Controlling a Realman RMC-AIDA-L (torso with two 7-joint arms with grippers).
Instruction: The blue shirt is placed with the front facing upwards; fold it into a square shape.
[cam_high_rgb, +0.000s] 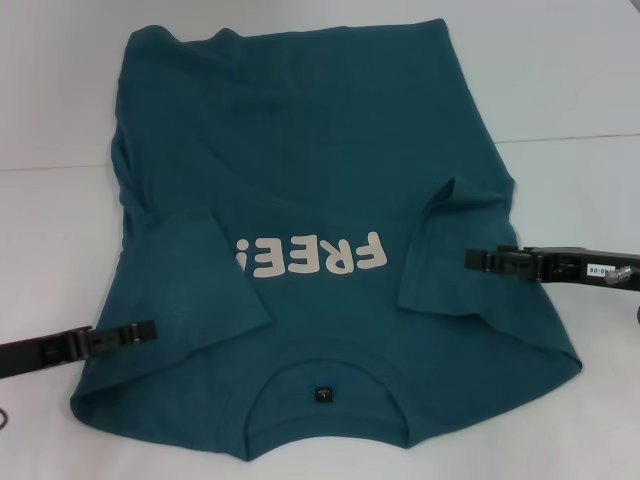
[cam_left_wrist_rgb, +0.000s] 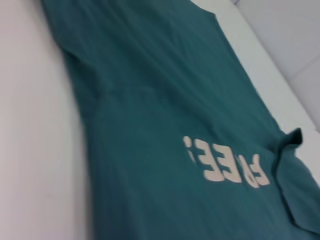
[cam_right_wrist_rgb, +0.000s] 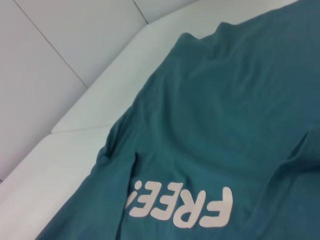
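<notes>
The work surface is one white table (cam_high_rgb: 580, 90); the wrist views show pale panelled flooring beyond its edge. One blue shirt (cam_high_rgb: 300, 150) lies front up across the table centre, collar at the near edge, hem at the far edge, both sleeves folded inward beside the "FREE!" lettering (cam_high_rgb: 312, 256). Two grippers are present. The left gripper (cam_high_rgb: 150, 330) sits over the shirt's near-left side; the right gripper (cam_high_rgb: 470, 260) sits over the right folded sleeve. Whether either gripper's jaws are spread or pressed together cannot be told.

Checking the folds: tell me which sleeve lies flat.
The left sleeve, by the left gripper, lies flat; the right sleeve, by the right gripper, has a raised corner.
</notes>
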